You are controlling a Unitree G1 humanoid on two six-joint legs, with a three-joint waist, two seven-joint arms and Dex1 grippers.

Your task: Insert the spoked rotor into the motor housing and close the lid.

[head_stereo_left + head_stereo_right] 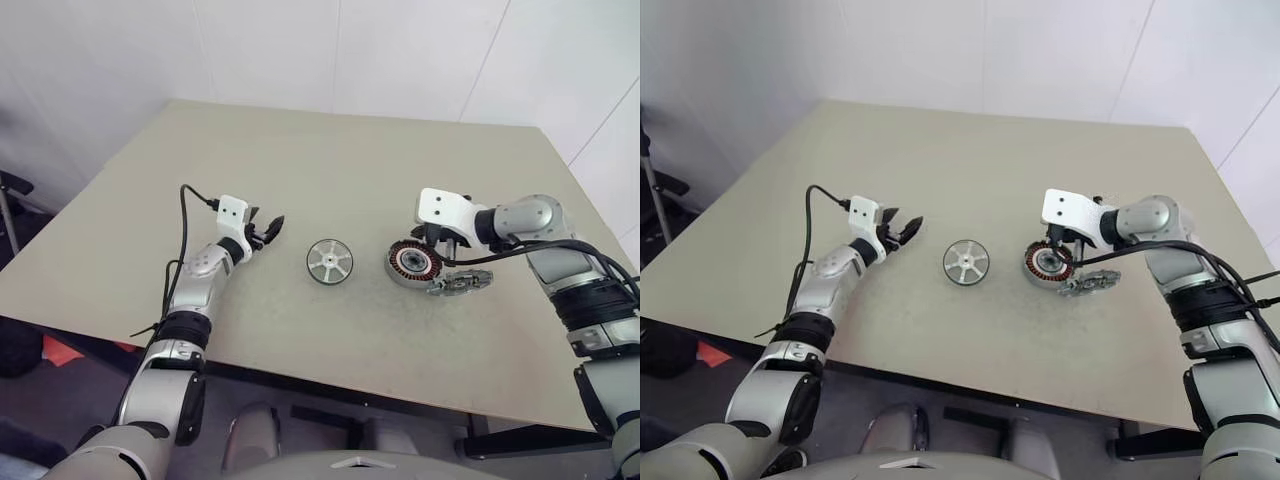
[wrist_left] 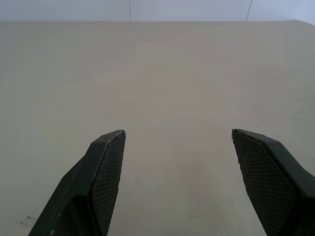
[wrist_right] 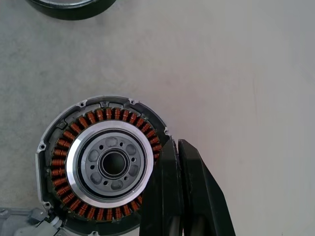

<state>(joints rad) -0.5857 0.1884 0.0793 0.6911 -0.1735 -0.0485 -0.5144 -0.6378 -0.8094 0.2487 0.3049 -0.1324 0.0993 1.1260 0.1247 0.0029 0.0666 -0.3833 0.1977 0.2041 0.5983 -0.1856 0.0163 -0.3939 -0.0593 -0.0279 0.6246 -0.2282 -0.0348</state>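
Silver spoked rotor (image 1: 329, 262) lies flat, spokes up; left tool (image 1: 266, 232) wide, right tool (image 3: 178, 147) pinched empty.

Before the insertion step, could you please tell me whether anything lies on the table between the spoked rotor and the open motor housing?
Nothing visible does: only bare table separates the spoked rotor from the motor housing.
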